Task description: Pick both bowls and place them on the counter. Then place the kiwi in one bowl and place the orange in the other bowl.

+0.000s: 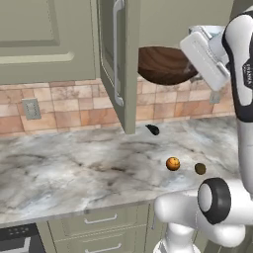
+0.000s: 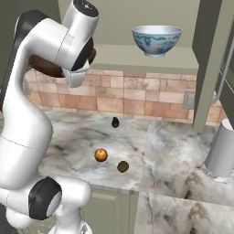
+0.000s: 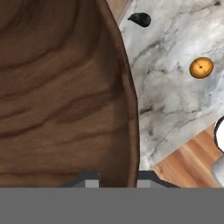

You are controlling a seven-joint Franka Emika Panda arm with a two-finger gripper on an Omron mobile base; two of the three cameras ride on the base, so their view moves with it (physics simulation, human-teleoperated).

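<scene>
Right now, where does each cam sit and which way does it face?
Left base view: behind the arm's left, looking forward and down over the counter; white arm at right, wooden bowl up by the cabinet.
Right base view: behind the right; arm at left, patterned bowl on the shelf.
Hand view: along the gripper, shut on the wooden bowl's rim.
All share the orange.

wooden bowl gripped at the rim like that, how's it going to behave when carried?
Likely stiff: the dark wooden bowl looks like solid wood grain, so the rim shouldn't flex. Being wide and shallow, and with the pincer shut on one edge only, it may sag or pivot in the grip. The surface looks smooth, so some slip is possible; a slow move down to the counter seems wise.
</scene>
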